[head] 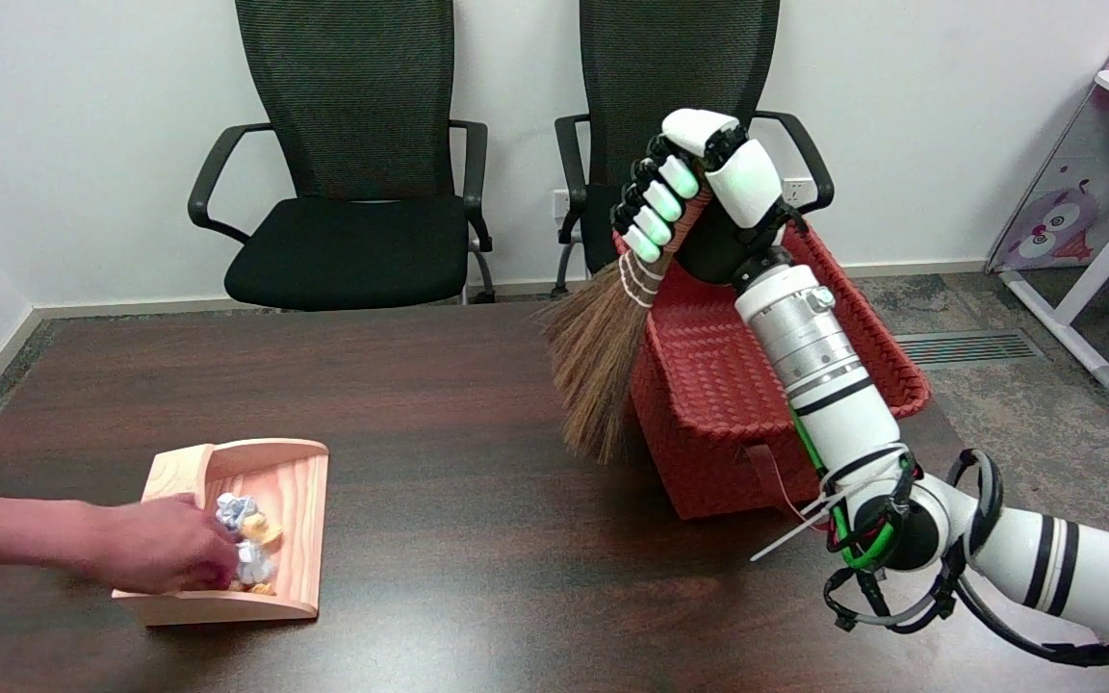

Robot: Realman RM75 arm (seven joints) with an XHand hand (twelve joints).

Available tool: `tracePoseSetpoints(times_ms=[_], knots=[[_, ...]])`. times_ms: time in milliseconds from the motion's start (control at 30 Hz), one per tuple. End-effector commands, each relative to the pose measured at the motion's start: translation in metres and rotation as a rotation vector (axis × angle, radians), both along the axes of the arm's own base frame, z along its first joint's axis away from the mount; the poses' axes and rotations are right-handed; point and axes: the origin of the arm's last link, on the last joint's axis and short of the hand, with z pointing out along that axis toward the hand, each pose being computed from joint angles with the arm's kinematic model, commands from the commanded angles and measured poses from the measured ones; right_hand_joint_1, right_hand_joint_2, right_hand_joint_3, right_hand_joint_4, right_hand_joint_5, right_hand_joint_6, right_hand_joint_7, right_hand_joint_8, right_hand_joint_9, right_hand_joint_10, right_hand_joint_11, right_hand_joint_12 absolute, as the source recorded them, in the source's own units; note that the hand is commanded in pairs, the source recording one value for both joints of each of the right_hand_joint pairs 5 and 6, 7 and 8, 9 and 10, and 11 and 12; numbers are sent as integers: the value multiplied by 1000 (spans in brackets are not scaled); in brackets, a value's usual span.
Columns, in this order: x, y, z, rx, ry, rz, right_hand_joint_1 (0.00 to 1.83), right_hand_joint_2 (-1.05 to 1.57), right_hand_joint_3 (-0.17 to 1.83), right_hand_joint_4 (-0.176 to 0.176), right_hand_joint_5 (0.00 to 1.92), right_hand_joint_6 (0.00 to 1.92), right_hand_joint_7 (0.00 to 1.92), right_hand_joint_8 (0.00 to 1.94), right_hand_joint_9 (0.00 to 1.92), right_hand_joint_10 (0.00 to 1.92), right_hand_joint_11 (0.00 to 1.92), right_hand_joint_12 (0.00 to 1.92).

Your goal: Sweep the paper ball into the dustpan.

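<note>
1. The table (477,539) is dark wood with a smooth, slightly glossy grain.
2. The dustpan (296,539) is pale, matt, unpainted wood.
3. The paper ball (245,539) is crumpled paper, rough and creased.
4. The broom (598,375) has coarse, dry straw bristles.
5. The basket (709,404) is red woven material, ridged and matt.
6. The right hand (699,192) is glossy white and black plastic.
7. The forearm (805,337) has a brushed metal section.

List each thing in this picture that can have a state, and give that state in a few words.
Right hand: raised, gripping the broom handle.
Broom: held in the air, bristles down, off the table.
Wooden dustpan: flat on the table, holding paper balls.
Paper balls: inside the dustpan.
Person's hand: reaching into the dustpan, at the paper balls.
Red woven basket: upright on the table, open.
</note>
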Motion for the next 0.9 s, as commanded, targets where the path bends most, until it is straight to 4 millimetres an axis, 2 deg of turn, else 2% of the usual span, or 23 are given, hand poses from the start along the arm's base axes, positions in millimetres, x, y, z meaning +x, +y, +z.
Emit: tracePoseSetpoints(times_ms=[33, 200, 533, 900], knots=[[-14, 0, 13, -40, -34, -50, 631, 1341, 1471, 6, 1920, 1920, 1920, 1920, 1920, 1920, 1920, 1920], [-21, -2, 21, -69, -65, -87, 617, 1378, 1483, 6, 1920, 1920, 1920, 1920, 1920, 1920, 1920, 1920], [-18, -15, 38, -123, -59, -75, 602, 1393, 1525, 10, 1920, 1920, 1920, 1920, 1920, 1920, 1920, 1920], [-21, -17, 46, -151, -66, -82, 607, 1396, 1541, 10, 1920, 1920, 1920, 1920, 1920, 1920, 1920, 1920]])
